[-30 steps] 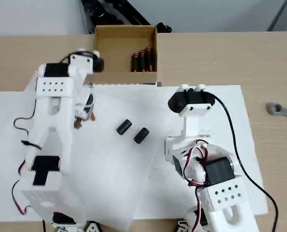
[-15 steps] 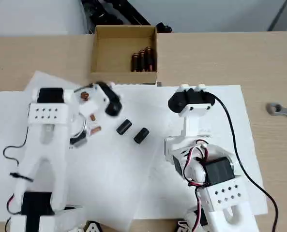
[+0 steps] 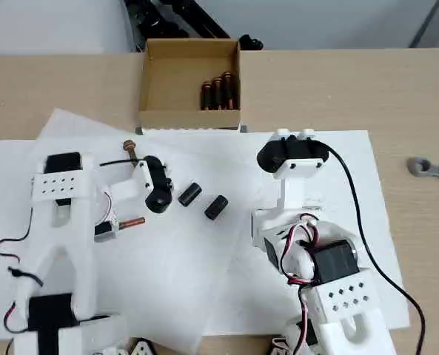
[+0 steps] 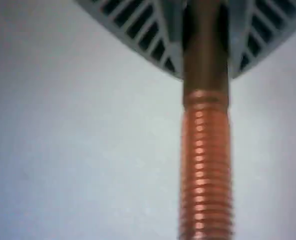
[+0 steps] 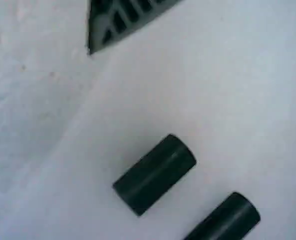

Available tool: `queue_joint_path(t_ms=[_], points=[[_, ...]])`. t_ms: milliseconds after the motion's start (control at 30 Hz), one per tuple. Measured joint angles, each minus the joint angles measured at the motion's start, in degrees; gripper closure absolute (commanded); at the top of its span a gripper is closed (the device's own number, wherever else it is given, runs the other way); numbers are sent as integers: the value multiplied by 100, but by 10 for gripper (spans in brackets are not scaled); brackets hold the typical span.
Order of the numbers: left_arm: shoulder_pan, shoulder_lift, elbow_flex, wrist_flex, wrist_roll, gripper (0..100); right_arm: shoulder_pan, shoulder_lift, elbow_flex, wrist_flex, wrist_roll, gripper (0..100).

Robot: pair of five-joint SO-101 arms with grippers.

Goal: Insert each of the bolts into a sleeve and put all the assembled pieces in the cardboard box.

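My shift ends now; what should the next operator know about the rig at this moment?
Left gripper: shut on a bolt, above the paper.
Right arm: right of the two loose sleeves on the paper.
A second bolt lies by the cardboard box, at its front.
Done: assembled pieces in the box.
Left: sleeve both bolts, box them.

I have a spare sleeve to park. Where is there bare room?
Bare: the paper between the two arms, below the sleeves in the high view; the box's left half. Crowded: around the sleeves and the held bolt; the box's right side, with assembled pieces.
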Motion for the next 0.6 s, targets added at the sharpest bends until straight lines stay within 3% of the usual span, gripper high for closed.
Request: queue_joint_path(t_ms=[267, 600], points=[[-18, 976, 62, -976, 466, 994, 0, 0, 0, 0, 0, 834], [-79, 1231, -281, -862, 870, 903, 0, 0, 0, 0, 0, 834]])
